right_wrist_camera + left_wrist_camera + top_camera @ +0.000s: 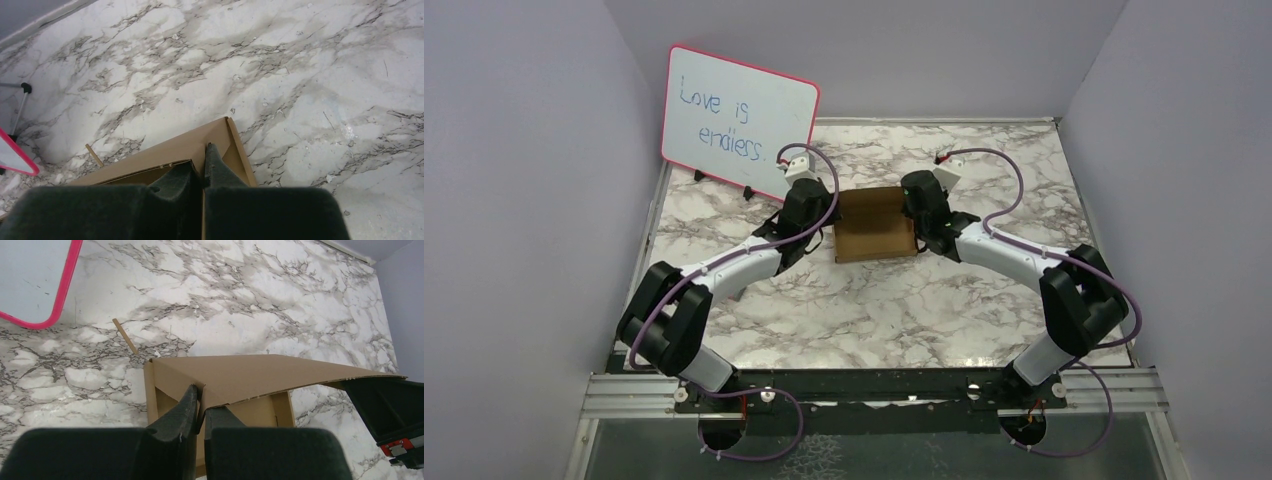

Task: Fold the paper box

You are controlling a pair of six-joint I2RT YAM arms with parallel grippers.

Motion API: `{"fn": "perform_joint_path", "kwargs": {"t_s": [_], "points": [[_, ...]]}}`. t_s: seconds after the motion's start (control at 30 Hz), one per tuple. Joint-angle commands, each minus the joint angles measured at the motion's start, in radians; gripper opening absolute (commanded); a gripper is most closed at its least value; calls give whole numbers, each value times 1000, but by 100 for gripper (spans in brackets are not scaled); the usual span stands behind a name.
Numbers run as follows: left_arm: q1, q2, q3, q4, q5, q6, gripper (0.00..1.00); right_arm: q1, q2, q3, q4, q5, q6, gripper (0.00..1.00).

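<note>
While you are looking down from the overhead camera, the paper box [876,225] is sitting on the marble table [874,320] a little beyond its middle, between your two arms. Your left gripper [829,222] is reaching in at the box's left edge and your right gripper [921,225] is meeting its right edge, so both are touching the cardboard from opposite sides. The pink-framed whiteboard [739,120] is standing at the far left of the table, well apart from the box.

Through the left wrist camera, your left gripper [201,396] is pinching the near corner of a broad cardboard panel. Its fingers [187,407] are standing almost together, with only the sheet's thickness between them. That panel of the paper box [260,372] is tilting up over the rest of the box and stretching across to the right, where the right gripper [390,407] is showing at its far end. Under the raised panel, the box's lower walls are resting on the marble. A thin brown sliver [125,336] is lying on the table just beyond the box, and the whiteboard [30,280] is filling the upper left corner.

Through the right wrist camera, your right gripper [204,150] is clamping an upright edge of the paper box [185,145] near its corner. Its fingers [220,172] are pressing together, with a thin line of cardboard showing between them. The brown sliver [93,154] is lying just beside the box's far edge, and a corner of the whiteboard [12,157] is peeking in at the left.
</note>
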Motion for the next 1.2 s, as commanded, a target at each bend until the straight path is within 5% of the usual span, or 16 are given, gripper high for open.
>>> {"fn": "perform_joint_path", "kwargs": {"t_s": [0.0, 1.17], "points": [[-19, 12, 58, 53, 18, -78, 7, 9, 39, 24, -78, 4, 33, 5], [-7, 87, 105, 57, -25, -125, 17, 10, 85, 107, -183, -66, 19, 5]]}}
